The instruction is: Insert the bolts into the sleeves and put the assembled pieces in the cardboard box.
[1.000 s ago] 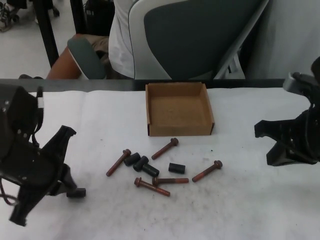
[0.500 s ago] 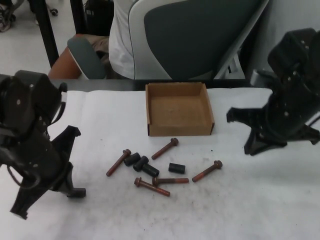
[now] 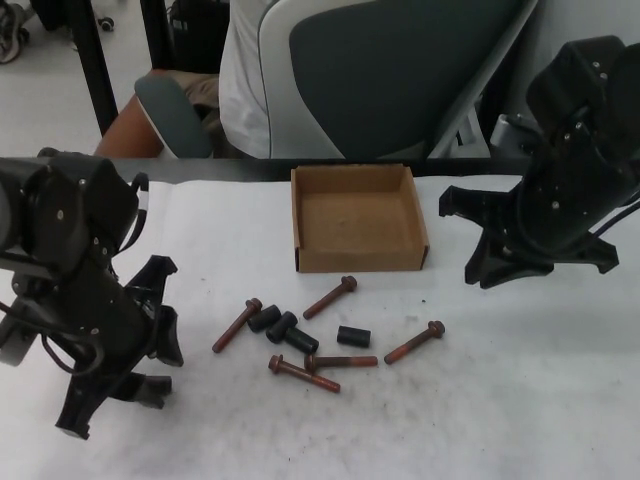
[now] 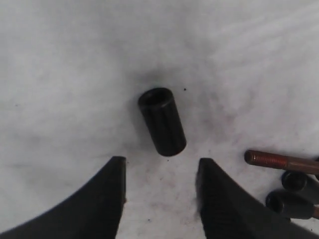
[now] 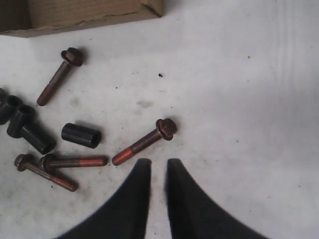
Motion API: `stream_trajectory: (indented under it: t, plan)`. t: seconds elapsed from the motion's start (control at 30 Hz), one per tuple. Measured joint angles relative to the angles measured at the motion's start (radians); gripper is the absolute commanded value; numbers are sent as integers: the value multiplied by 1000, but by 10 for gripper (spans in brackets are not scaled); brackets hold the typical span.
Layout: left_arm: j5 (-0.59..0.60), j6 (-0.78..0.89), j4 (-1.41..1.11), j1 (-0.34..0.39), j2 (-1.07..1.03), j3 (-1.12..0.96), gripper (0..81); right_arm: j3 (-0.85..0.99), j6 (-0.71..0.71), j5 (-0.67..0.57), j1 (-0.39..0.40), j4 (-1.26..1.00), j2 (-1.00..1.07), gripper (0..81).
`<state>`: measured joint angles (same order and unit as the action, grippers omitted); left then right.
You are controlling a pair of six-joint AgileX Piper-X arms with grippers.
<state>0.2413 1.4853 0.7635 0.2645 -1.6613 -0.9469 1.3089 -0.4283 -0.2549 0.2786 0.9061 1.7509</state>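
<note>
The cardboard box (image 3: 360,258) sits open-topped at the far middle of the white bench (image 3: 500,420), its inner floor showing plain brown card. All the parts lie on the bench outside it, on the near side. Five bolts (image 3: 331,297) are scattered there, with four black sleeves (image 3: 353,337) among them, three of the sleeves bunched close together and none with a bolt in it. A fifth, lone sleeve (image 4: 162,122) lies on its side well apart from the heap, just ahead of the left gripper (image 4: 162,163), whose fingers are spread wide and touch nothing. The right gripper (image 5: 157,164) hangs over the bench beside the box, its fingers almost pressed together with a thin gap, gripping nothing. One bolt (image 5: 144,142) lies just beyond its tips.
</note>
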Motion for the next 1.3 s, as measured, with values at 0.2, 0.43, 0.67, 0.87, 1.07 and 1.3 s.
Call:
stream_trajectory:
  t: [0.2, 0.43, 0.67, 0.87, 1.07, 1.3]
  plan:
    - [-35, 11, -21, 0, -10, 0, 438, 0, -46, -11, 4, 0, 12, 500]
    - [-101, 11, -21, 0, -10, 0, 426, 0, -97, -31, 36, -19, 51, 489]
    - [-134, 14, -4, 0, -10, 0, 426, 0, -267, 0, 66, -122, 68, 489]
    - [-142, 43, 6, 0, -10, 0, 426, 0, -379, 58, 69, -180, 69, 489]
    - [-145, 54, 6, -2, -31, 0, 426, 0, -452, 68, 69, -180, 78, 489]
    - [-120, 54, 6, -2, -61, 0, 426, 0, -512, 47, 71, -167, 115, 489]
